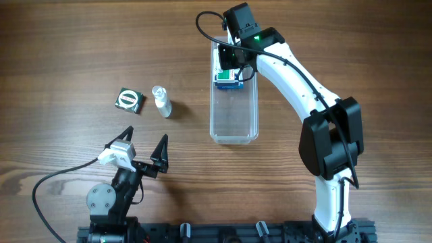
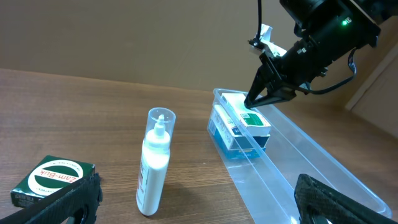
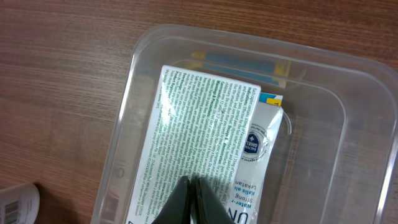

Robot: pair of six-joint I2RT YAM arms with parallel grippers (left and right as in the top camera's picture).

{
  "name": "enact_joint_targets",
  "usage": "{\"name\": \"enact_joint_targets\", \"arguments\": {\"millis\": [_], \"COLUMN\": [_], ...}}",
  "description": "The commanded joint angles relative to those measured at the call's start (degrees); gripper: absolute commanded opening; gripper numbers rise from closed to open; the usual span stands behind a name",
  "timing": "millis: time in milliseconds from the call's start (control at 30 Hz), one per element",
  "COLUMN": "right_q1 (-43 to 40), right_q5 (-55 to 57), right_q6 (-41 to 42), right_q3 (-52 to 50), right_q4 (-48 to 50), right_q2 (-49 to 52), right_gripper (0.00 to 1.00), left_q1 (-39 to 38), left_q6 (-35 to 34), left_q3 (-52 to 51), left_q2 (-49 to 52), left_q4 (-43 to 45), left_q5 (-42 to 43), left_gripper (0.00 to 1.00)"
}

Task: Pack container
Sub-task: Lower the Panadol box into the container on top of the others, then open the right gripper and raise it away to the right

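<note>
The container (image 1: 234,115), a long clear tub, lies right of centre on the wooden table. At its far end a white box with green print (image 1: 227,73) rests on a blue box (image 2: 231,135). My right gripper (image 1: 233,66) is shut, its tips touching the top of the white box (image 3: 199,124) with nothing between them; in the right wrist view the right gripper (image 3: 193,184) points down into the container (image 3: 249,42). My left gripper (image 1: 145,137) stands open near the front edge. A white bottle (image 1: 161,102) lies ahead of it between its fingers (image 2: 329,200).
A dark green Zam-Buk box (image 1: 128,100) lies left of the bottle (image 2: 154,165) and shows near my left finger (image 2: 53,177). The near half of the container (image 2: 305,168) holds nothing. The white bottle with its barcode shows at the frame's corner.
</note>
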Motion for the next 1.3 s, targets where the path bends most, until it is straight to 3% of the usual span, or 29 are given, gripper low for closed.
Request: {"name": "enact_joint_targets", "arguments": {"millis": [0, 700, 1000, 1100, 1133, 1200, 1267], "right_q1": [0.42, 0.39, -2.36, -9.38, -12.63, -17.77, -23.93], "right_q5": [-0.48, -0.48, 4.59, 6.25, 6.21, 6.23, 6.21], "right_q6": [-1.16, -1.20, -4.24, -5.92, -6.21, -7.06, -7.06], "right_q3": [-0.44, -0.24, 3.61, 3.61, 3.61, 3.61, 3.54], "right_q4": [-0.28, 0.46, -0.20, -3.32, -4.68, -6.84, -9.44], "right_q2": [1.62, 0.52, -11.56, -16.68, -17.70, -18.34, -18.05], "right_gripper": [0.04, 0.04, 0.17, 0.30, 0.46, 0.64, 0.98], "left_q1": [0.42, 0.42, 0.42, 0.42, 0.42, 0.42, 0.42], "left_q6": [0.90, 0.90, 0.90, 0.90, 0.90, 0.90, 0.90], "left_q3": [-0.44, -0.44, -0.44, -0.44, -0.44, -0.44, -0.44], "left_q2": [-0.37, -0.37, -0.37, -0.37, -0.37, -0.37, -0.37], "left_q4": [0.09, 0.09, 0.09, 0.09, 0.09, 0.09, 0.09], "left_q5": [-0.15, -0.15, -0.15, -0.15, -0.15, -0.15, -0.15], "left_gripper": [1.00, 1.00, 1.00, 1.00, 1.00, 1.00, 1.00]}}
